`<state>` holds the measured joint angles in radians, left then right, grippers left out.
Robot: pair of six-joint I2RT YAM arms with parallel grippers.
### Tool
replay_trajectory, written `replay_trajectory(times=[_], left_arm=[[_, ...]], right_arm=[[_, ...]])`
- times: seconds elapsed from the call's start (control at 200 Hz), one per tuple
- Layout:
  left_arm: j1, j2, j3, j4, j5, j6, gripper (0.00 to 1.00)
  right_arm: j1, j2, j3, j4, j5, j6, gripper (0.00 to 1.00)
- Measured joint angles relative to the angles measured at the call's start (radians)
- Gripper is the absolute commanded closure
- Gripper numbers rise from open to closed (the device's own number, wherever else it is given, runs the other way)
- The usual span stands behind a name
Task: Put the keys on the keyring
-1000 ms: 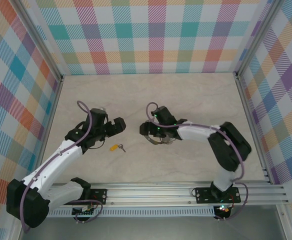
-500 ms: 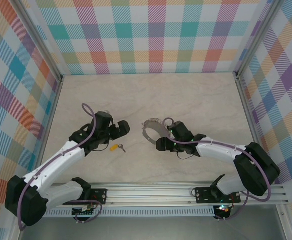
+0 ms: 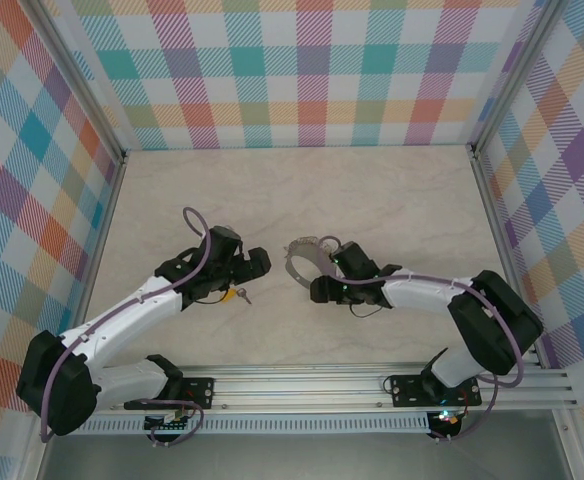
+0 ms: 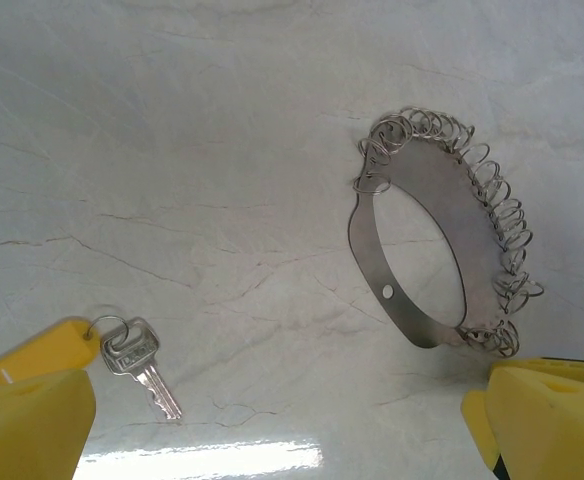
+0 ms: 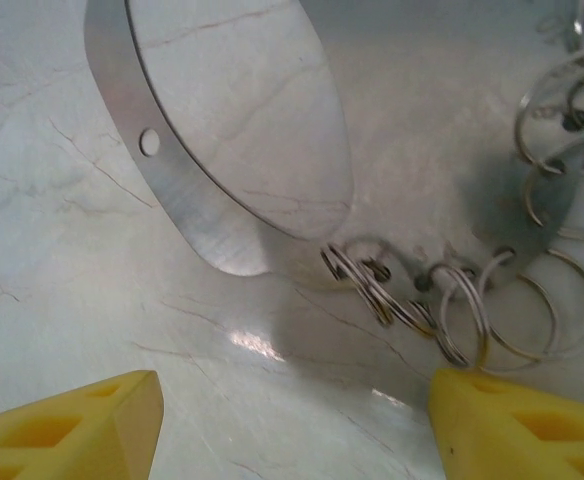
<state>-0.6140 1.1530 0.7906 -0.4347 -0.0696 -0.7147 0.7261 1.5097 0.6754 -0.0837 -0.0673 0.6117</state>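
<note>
The key (image 3: 236,294) lies flat on the table (image 3: 392,200), near the front and left of centre. It is just beside the tip of the left gripper (image 3: 255,264). In the left wrist view the key (image 4: 144,362) shows a silver blade pointing down and to the right. A small ring at its head links it to a yellow tab, part of which is hidden by the gripper's left finger (image 4: 32,420). The left gripper (image 4: 287,425) is spread wide with nothing between its fingers. The key sits close to the inside of the left finger, but the pictures do not show whether they touch.

The keyring (image 3: 307,245) rests on the table to the right of the key, apart from it and between the two grippers. Up close, the keyring (image 4: 400,308) is a flat metal band bent into a loop, with one small hole in it. Many small wire rings (image 4: 497,215) hang along its far and right side. The band lies flat on the table.

The right gripper (image 3: 317,290) sits just in front of the keyring. In the right wrist view it (image 5: 292,430) is also parted wide and empty. The band (image 5: 187,205) and a few wire rings (image 5: 452,315) lie just ahead of its yellow fingertips (image 5: 72,430).
</note>
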Motion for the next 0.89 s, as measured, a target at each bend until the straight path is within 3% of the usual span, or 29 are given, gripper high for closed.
replay_trajectory(times=[0.5, 0.895], left_arm=[[-0.001, 0.018, 0.023, 0.0, -0.003, 0.001, 0.01], [-0.002, 0.026, 0.025, 0.0, -0.003, 0.005, 0.0]], right_arm=[[-0.019, 0.036, 0.038, 0.014, 0.003, -0.022, 0.31], [-0.02, -0.064, 0.007, 0.013, -0.023, -0.013, 0.33]])
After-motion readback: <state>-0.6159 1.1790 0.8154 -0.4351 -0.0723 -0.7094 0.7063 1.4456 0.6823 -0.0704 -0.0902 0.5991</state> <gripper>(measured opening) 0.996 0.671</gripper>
